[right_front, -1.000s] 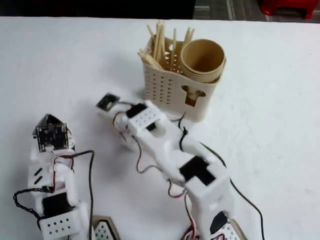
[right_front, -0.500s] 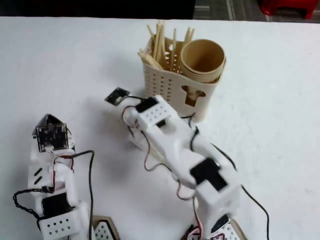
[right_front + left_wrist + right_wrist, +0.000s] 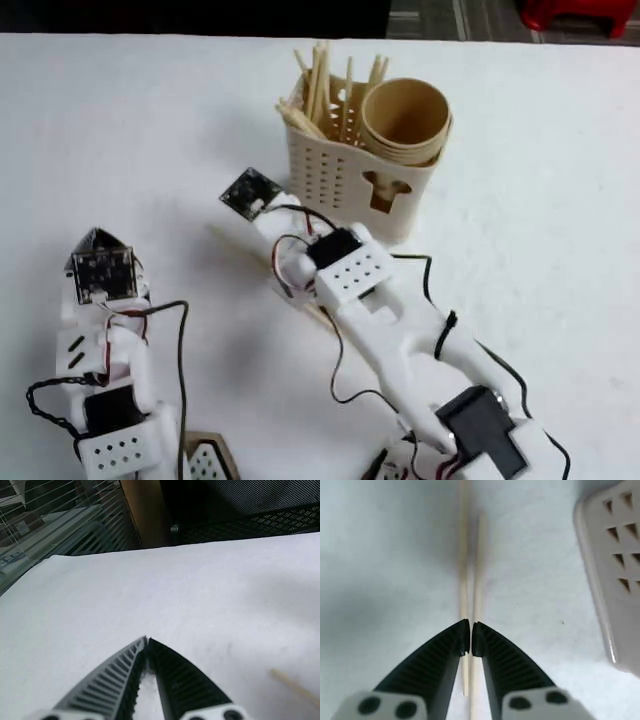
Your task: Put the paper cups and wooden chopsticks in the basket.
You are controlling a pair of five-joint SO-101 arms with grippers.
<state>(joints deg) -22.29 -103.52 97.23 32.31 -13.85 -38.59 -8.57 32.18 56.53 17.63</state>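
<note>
Right wrist view: the right gripper (image 3: pixel 470 630) is closed tip to tip over two chopsticks (image 3: pixel 479 565) that lie on the desk (image 3: pixel 380 555) just beside the basket (image 3: pixel 615 570) — whether it pinches one, I cannot tell. The left gripper (image 3: pixel 147 642) is closed and empty, well apart from the basket. The paper cups (image 3: pixel 405 118) stand inside the basket.

No text or number can be read

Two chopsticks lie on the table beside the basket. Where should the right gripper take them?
Come down from above and pinch the chopsticks near mid-length, jaws straddling the pair. They lie flat, parallel and close, so one squeeze probably gathers both. The right gripper is shut; open it first.
</note>
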